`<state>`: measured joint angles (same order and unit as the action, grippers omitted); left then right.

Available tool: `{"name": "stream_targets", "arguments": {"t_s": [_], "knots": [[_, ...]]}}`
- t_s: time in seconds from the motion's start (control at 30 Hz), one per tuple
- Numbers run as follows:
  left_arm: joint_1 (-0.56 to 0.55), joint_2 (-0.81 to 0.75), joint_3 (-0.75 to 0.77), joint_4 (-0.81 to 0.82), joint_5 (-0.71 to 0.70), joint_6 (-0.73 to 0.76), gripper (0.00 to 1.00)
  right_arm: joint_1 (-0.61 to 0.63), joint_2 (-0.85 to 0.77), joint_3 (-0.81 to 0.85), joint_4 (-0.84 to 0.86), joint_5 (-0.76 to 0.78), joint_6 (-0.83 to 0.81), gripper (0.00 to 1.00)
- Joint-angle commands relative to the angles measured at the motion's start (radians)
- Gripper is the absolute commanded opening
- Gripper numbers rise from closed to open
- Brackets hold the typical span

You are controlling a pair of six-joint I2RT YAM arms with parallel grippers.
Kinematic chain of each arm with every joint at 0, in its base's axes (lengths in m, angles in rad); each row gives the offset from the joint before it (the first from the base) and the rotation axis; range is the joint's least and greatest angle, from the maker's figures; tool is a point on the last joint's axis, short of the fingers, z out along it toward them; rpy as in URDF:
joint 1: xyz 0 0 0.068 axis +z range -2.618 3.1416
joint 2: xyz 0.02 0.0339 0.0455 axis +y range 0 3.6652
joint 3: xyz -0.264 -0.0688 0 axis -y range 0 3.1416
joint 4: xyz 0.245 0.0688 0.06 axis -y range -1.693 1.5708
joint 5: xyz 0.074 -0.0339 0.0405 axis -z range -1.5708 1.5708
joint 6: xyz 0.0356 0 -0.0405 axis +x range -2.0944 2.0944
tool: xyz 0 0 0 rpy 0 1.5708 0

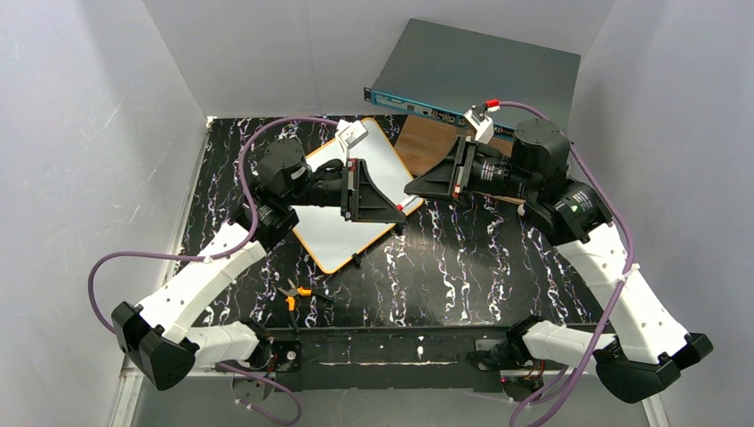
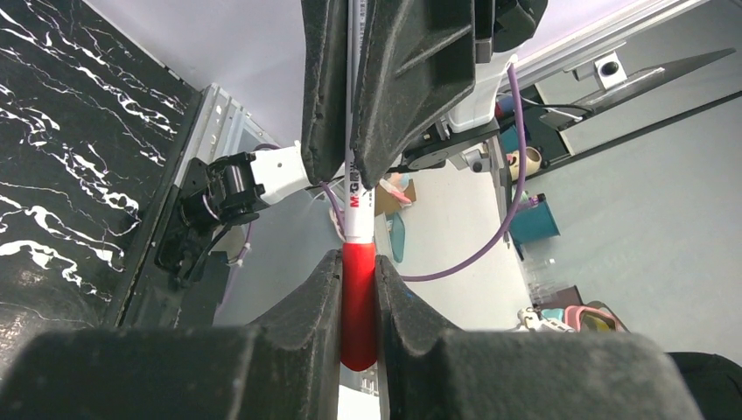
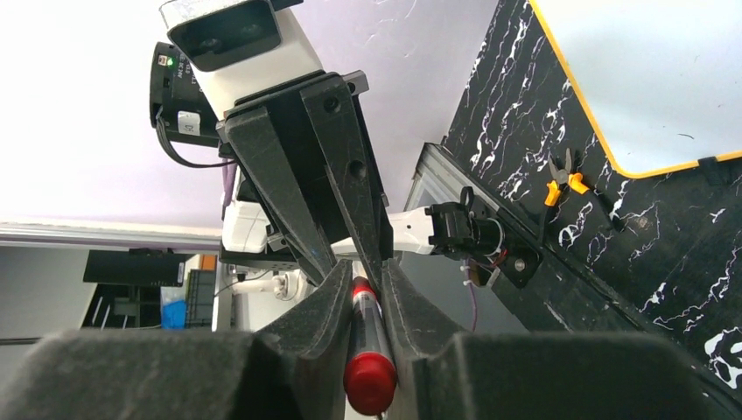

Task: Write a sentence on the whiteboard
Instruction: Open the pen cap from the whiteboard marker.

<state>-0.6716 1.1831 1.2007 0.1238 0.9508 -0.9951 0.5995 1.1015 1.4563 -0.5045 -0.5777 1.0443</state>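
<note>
The whiteboard (image 1: 342, 233), white with an orange rim, lies tilted at the centre-left of the black marble table; one corner shows in the right wrist view (image 3: 647, 79). No sentence is in view on its visible surface. Above the board's right edge the two grippers meet tip to tip around a red marker (image 1: 406, 205). My left gripper (image 2: 358, 259) is shut on the marker's red cap (image 2: 359, 306). My right gripper (image 3: 366, 267) is closed on the barrel, whose red end (image 3: 369, 381) points at its camera. The white barrel (image 2: 354, 206) runs between the two grippers.
Orange-handled pliers (image 1: 293, 294) lie on the table near the left arm's base. A brown wooden board (image 1: 431, 142) sits at the back beside the whiteboard, and a dark flat rack box (image 1: 480, 71) leans behind it. Grey walls close in three sides.
</note>
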Motion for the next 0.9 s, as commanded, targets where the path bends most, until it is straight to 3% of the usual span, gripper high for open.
{"name": "stream_targets", "arguments": {"t_s": [0.0,0.13,0.2,0.5,0.87], "knots": [[-0.004,0.013,0.039,0.015,0.027,-0.004,0.0,0.002,-0.008,-0.009,0.081,-0.075,0.005,0.23],[-0.004,0.014,0.033,0.018,0.023,-0.002,0.0,0.002,-0.001,-0.002,0.081,-0.086,0.008,0.15],[-0.004,0.013,0.035,-0.003,0.015,0.01,0.0,0.001,0.003,0.001,0.072,-0.082,0.017,0.01],[-0.004,0.005,0.102,-0.346,-0.073,0.286,0.0,-0.012,0.078,0.206,-0.431,0.174,0.029,0.01],[-0.004,0.002,0.094,-0.371,-0.122,0.321,0.0,-0.064,0.047,0.17,-0.515,0.19,0.049,0.01]]}}
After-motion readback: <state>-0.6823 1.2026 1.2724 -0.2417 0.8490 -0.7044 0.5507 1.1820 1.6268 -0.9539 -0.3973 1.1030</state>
